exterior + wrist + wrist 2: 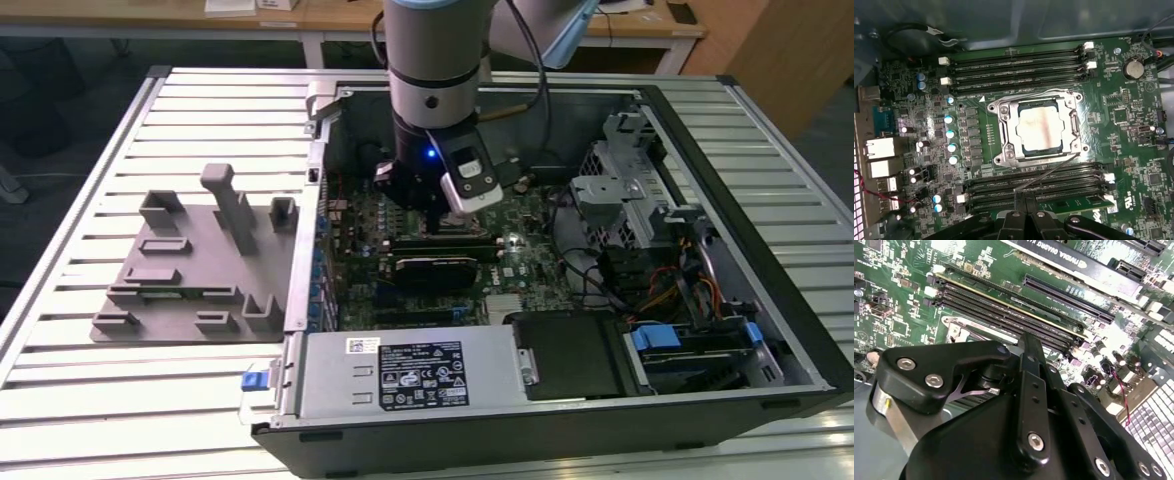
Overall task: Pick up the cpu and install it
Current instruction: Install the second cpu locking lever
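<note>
The cpu (1041, 130), a flat square chip with a silver top and a brownish smear, lies in the motherboard socket inside its metal frame (1004, 131). A thin wire lever (1051, 172) slants away from the frame's corner towards the memory slots. My gripper (1024, 196) hangs above the board to one side of the socket, over the memory slots, with its black fingers together and nothing between them. In the exterior view the gripper (445, 222) is low inside the open computer case (747, 140), over the middle of the green board. The second wrist view has the gripper (1029, 342) above long black slots.
A grey fixture plate (187, 270) with upright blocks lies on the slatted table at the exterior view's left. Inside the case are a silver power supply (400, 375), a black drive bay (574, 365), a drive cage (627, 190) and loose cables (654, 290).
</note>
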`<action>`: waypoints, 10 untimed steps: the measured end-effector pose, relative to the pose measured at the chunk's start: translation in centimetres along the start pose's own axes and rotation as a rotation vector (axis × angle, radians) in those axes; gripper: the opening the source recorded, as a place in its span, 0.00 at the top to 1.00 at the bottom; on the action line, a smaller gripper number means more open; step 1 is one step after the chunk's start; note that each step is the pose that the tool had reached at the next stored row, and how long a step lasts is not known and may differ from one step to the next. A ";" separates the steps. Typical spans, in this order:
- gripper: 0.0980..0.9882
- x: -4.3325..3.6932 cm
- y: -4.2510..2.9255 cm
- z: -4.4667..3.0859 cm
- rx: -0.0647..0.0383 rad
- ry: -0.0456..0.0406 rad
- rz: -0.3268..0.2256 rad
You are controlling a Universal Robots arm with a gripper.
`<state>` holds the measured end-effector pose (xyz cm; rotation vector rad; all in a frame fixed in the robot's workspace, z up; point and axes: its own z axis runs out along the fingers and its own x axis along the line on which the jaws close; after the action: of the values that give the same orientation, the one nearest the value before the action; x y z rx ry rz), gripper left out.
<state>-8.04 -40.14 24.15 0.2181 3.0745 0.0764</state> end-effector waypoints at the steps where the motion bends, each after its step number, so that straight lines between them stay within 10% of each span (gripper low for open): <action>1: 0.99 -0.01 0.00 -0.02 0.000 0.0000 0.000; 10: 0.99 -1.05 0.15 0.02 -0.013 0.0023 0.001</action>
<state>-6.99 -40.14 24.19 0.2190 3.0753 0.0967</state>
